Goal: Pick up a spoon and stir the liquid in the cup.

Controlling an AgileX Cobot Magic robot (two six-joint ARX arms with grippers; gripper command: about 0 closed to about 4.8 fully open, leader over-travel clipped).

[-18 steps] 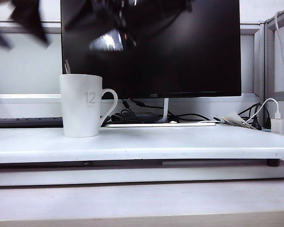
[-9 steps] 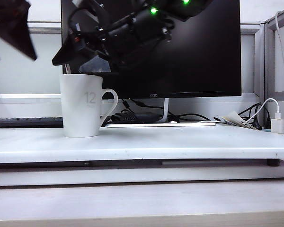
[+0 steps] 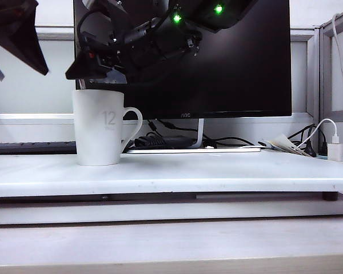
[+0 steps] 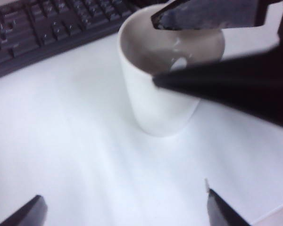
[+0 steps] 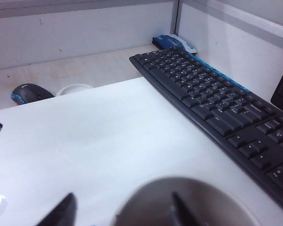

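The cup (image 3: 99,127) stands upright on the white table (image 3: 217,174), its handle to the right in the exterior view, with the spoon (image 3: 81,81) poking up from its rim. The right gripper (image 3: 94,71) hovers just above the mouth (whether its jaws have met the spoon I cannot tell). The left gripper (image 4: 125,209) hangs released, well apart.

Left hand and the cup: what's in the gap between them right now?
In the left wrist view, bare white tabletop lies between the open left hand and the cup. The right hand sits over the cup's mouth.
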